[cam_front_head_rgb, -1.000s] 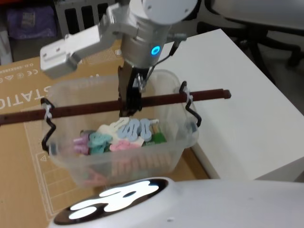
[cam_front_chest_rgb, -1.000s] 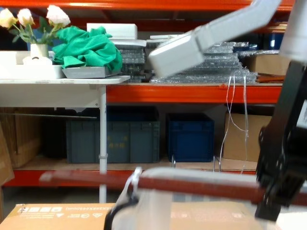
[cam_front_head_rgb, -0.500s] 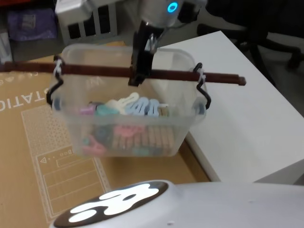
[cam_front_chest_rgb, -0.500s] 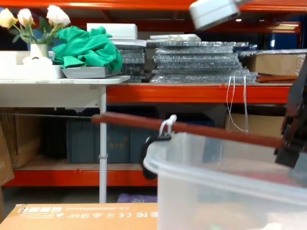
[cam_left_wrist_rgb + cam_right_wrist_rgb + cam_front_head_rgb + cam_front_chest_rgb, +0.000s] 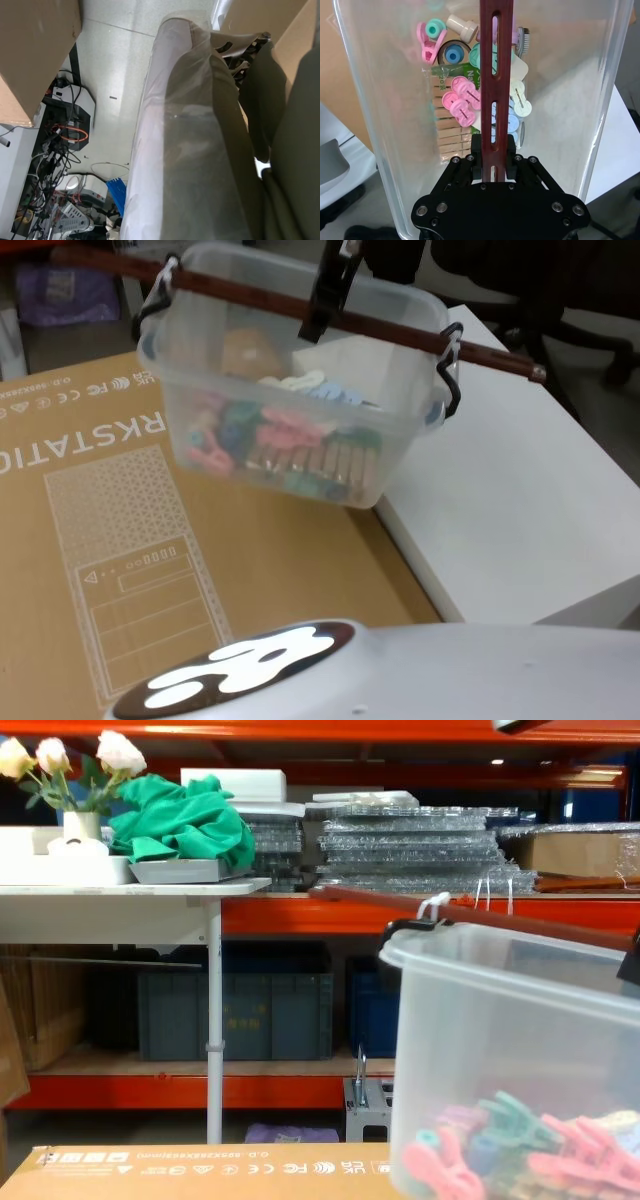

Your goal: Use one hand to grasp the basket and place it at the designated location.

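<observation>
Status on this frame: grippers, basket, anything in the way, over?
Right gripper shut on handle. Basket hangs tilted over cardboard box edge, beside white table. No obstruction seen.

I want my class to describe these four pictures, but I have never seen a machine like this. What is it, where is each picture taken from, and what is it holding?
It is a robot with two arms, each ending in a claw. One picture looks down from its head, one looks forward from its chest, and one comes from each wrist. The right claw is shut on the dark red handle of a clear plastic basket, which hangs from it over a cardboard box, beside a white table. Inside the basket lie coloured clothes pegs. The left wrist camera faces the floor and some cables.
</observation>
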